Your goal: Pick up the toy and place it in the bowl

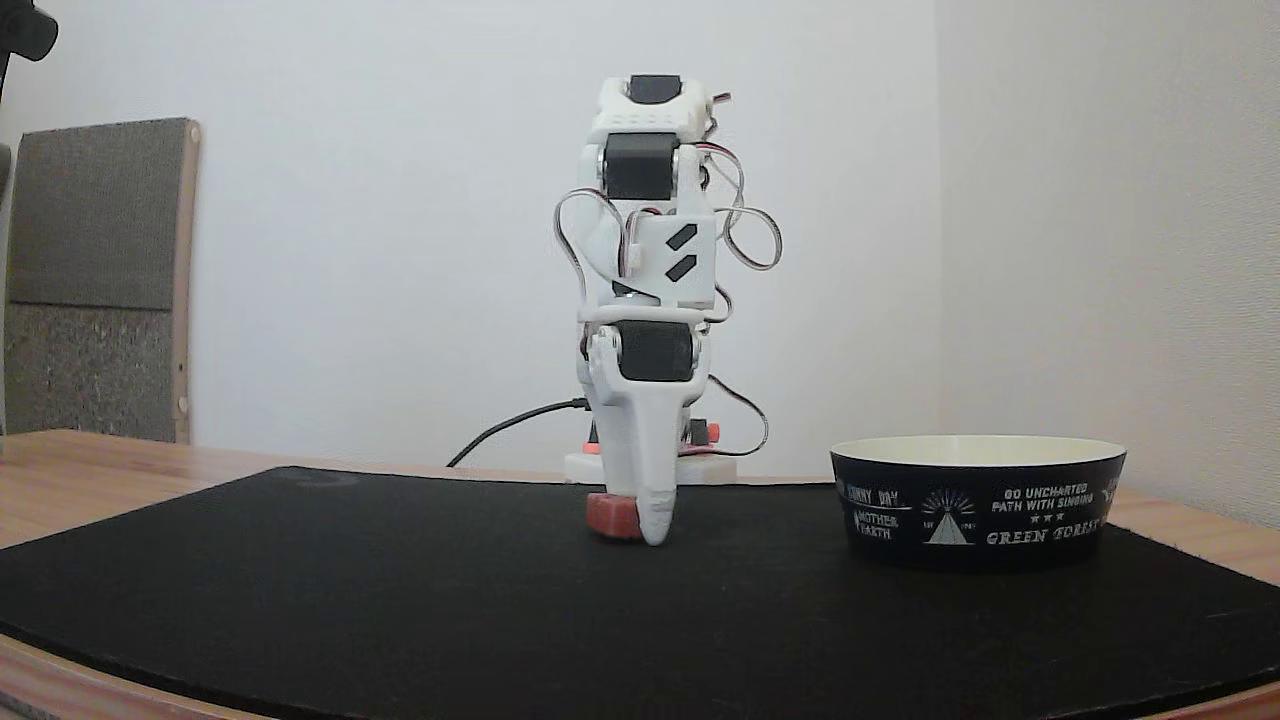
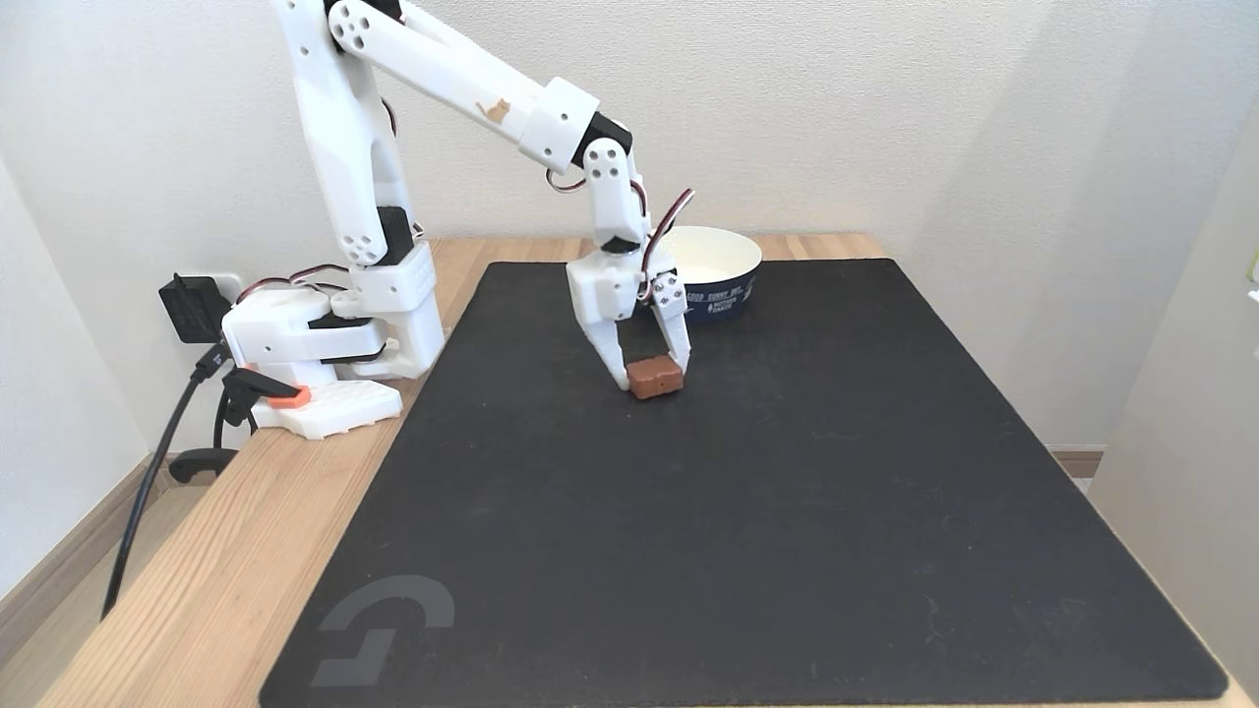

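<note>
The gripper (image 2: 650, 379) pinches the toy (image 2: 656, 377), a small reddish-brown rounded block, low on the black mat (image 2: 787, 511) toward its far edge. The bowl (image 2: 723, 275) sits at the mat's far edge; the mat's near half lies open.

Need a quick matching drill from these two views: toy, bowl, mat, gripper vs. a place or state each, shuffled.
Things:
1. toy
2. bowl
3. mat
4. gripper

Places or states:
A. black, covering most of the wooden table
B. pointing down, fingers on either side of the toy
C. empty, cream inside
D. low at the mat, between two white fingers

Pairs: 1-D, 2-C, 3-A, 4-B
</note>
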Controlling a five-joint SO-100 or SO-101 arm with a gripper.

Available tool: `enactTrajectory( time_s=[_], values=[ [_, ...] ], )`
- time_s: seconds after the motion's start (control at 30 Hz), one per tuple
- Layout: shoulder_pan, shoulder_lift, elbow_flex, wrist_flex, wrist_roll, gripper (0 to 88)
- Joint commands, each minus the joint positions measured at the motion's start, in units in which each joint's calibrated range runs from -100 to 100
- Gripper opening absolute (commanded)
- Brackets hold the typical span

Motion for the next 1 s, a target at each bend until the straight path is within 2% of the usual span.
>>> enactTrajectory(
  time_s=[0.0, 0.1, 0.27, 0.43, 0.67, 0.8, 0.97],
  values=[
    [1.35, 0.13, 0.41, -0.30, -0.28, 12.4],
    [1.52, -0.12, 0.41, -0.39, -0.28, 2.1],
    [1.52, -0.87, 0.41, -0.39, -0.28, 2.6],
    [0.18, -11.54, 0.50, -0.13, -0.28, 2.5],
    [-16.80, -32.55, 7.44, -1.57, -1.69, 2.5],
    [-26.17, -34.89, 13.75, -11.06, -1.90, 3.1],
    [-35.96, -34.97, 15.46, -17.58, -1.90, 3.5]
  ],
)
